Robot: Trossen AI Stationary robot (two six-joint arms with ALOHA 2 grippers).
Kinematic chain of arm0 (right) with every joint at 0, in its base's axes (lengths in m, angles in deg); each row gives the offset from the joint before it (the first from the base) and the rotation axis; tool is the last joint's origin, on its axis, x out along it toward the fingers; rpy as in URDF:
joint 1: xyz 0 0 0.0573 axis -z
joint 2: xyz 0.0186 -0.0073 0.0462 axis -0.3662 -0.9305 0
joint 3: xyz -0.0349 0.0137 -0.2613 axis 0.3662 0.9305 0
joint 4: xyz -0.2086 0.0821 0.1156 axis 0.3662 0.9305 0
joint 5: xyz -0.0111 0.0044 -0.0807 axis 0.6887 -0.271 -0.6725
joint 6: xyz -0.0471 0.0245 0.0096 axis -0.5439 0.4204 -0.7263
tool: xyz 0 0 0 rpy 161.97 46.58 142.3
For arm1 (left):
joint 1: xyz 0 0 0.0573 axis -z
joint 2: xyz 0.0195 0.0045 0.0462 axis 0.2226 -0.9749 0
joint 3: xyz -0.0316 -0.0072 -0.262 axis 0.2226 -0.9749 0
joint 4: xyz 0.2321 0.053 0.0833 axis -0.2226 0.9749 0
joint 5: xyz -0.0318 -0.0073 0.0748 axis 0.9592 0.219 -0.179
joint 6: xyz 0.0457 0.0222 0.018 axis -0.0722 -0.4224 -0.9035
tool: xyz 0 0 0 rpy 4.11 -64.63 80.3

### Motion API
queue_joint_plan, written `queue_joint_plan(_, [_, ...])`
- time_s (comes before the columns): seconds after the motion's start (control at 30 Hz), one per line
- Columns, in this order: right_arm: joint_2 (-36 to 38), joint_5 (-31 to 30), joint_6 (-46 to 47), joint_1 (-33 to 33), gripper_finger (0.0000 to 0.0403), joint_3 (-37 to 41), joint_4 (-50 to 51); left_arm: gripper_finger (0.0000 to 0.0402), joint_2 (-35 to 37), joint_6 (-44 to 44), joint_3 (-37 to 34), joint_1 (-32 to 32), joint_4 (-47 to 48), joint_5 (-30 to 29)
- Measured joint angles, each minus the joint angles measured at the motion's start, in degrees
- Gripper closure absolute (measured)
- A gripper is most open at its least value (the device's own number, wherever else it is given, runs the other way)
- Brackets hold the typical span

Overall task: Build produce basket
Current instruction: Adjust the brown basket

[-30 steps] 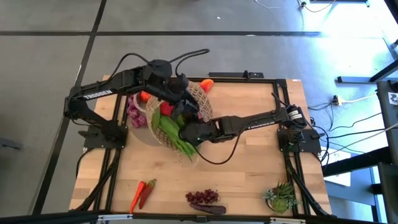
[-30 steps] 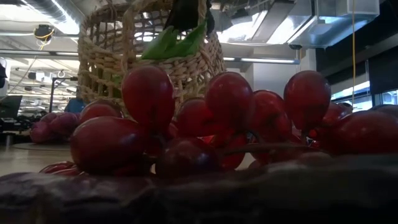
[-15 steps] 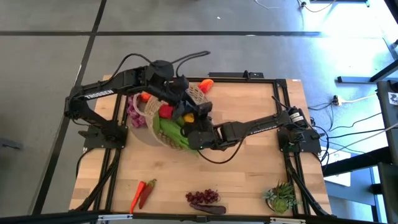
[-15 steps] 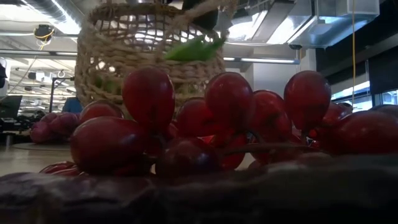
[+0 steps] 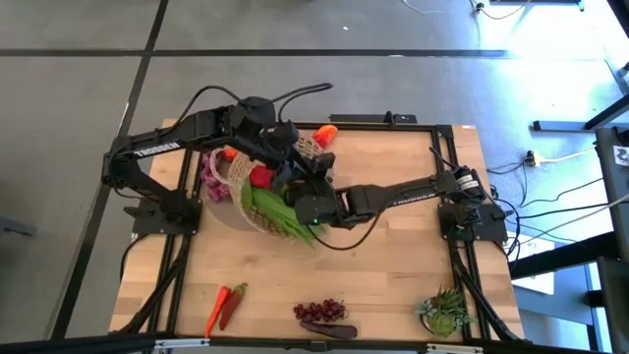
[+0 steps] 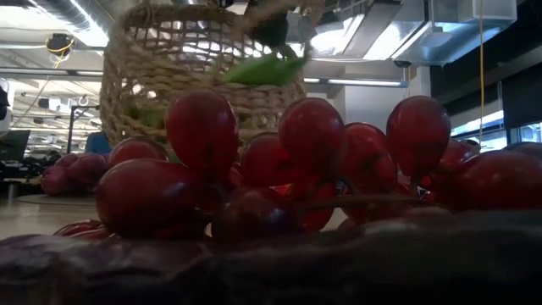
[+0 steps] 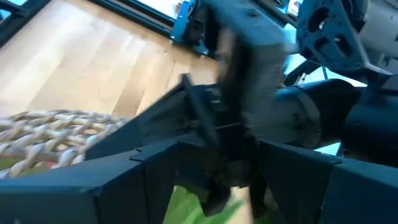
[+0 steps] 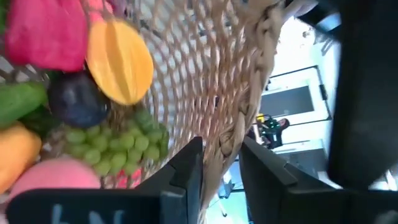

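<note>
On the left half of the bench (image 5: 393,256) the basket (image 5: 313,155) is tipped up between both arms, filled with toy produce (image 5: 280,208). Right claw (image 8: 219,163) pinches the woven rim, fingers narrow on either side of it. Left claw (image 5: 287,157) reaches over the far side of the basket; whether it grips anything I cannot tell. Red grapes (image 5: 320,311) and chillies (image 5: 225,303) lie near the front edge

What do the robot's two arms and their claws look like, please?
Both arms are dark, jointed links with white lettering. A black cable loops off the left arm; the right arm is slimmer. Each claw has two flat, angular black fingers.
</note>
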Motion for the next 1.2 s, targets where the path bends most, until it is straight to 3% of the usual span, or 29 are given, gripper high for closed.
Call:
queue_joint_plan(0.23, [-0.5, 2.4, 0.3, 2.6, 0.0305, 0.1, 0.2, 0.0193, 0.0, 0.3, 0.0, -0.1, 0.2, -0.3])
queue_joint_plan(0.47, [-0.4, 8.8, 4.0, 3.4, 0.0305, 0.1, 0.8, 0.0193, 0.6, 0.3, 0.0, -0.1, 0.6, 2.0])
queue_joint_plan(0.87, [-0.4, 10.6, 6.9, 3.4, 0.0305, 0.1, 2.0, 0.0193, 0.6, 1.2, -0.1, 0.3, -0.3, 6.6])
queue_joint_plan(0.97, [-0.5, 12.6, 9.0, 3.7, 0.0305, 0.0, 3.5, 0.0193, 1.8, 0.7, -0.1, 0.6, -4.8, 12.9])
queue_joint_plan(1.0, [-0.8, 13.0, 9.4, 3.9, 0.0305, 0.2, 4.1, 0.0193, 2.4, -0.1, 0.5, 0.9, -6.5, 11.4])
queue_joint_plan(1.13, [-1.0, 21.2, 9.7, 5.2, 0.0305, 0.4, 5.5, 0.0193, 3.9, 0.8, 0.3, 2.2, -12.7, 23.2])
queue_joint_plan(1.2, [-0.8, 21.5, 9.8, 5.5, 0.0305, 0.2, 5.4, 0.0193, 3.9, 0.9, 0.3, 2.8, -16.4, 25.0])
